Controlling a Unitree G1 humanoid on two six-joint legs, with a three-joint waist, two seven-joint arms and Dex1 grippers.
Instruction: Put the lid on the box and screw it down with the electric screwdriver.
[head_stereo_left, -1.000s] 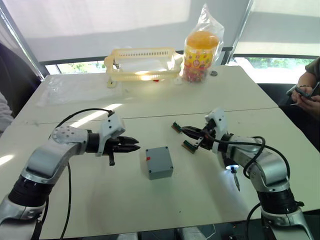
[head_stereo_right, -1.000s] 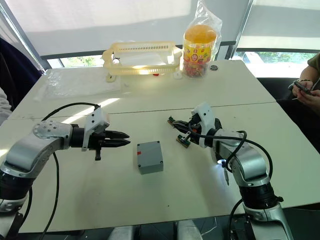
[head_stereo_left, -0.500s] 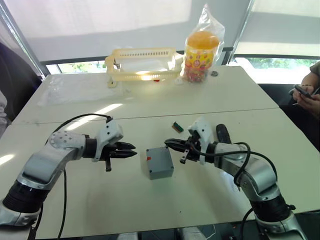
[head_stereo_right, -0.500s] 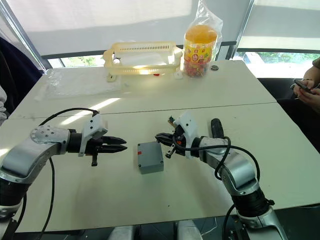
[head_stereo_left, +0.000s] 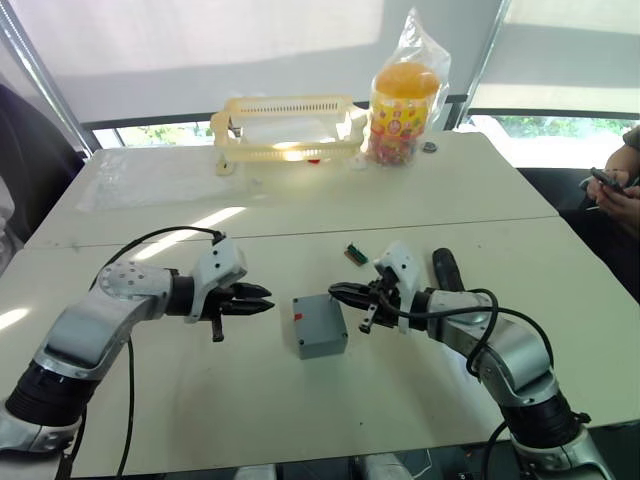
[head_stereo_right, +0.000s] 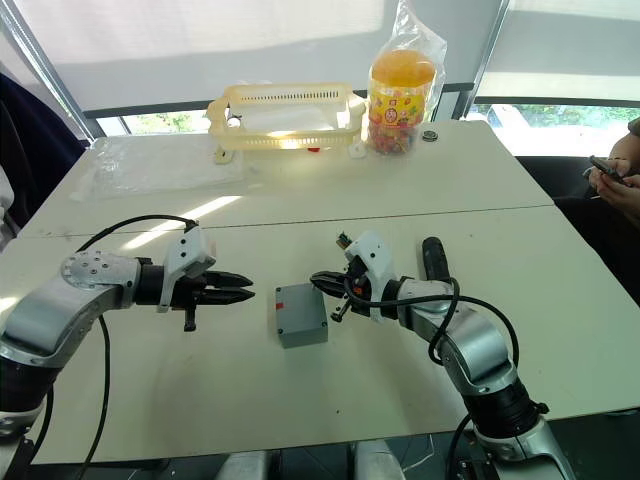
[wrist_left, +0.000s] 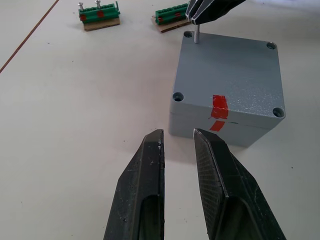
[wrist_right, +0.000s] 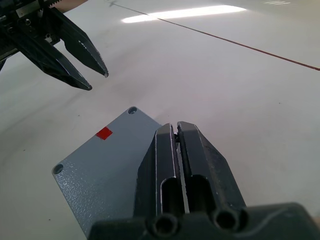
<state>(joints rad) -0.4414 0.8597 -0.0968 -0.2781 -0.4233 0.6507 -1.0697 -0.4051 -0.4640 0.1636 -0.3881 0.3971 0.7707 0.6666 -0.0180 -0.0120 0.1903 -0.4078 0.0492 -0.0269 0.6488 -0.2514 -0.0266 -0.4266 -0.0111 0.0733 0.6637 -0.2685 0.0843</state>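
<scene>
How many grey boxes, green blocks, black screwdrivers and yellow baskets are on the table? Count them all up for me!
Grey box: 1
Green blocks: 2
Black screwdriver: 1
Yellow basket: 1
Total: 5

Bare table (head_stereo_left: 240, 390) flanks the box (head_stereo_left: 319, 325) — green blocks (wrist_left: 101, 13) behind.
</scene>
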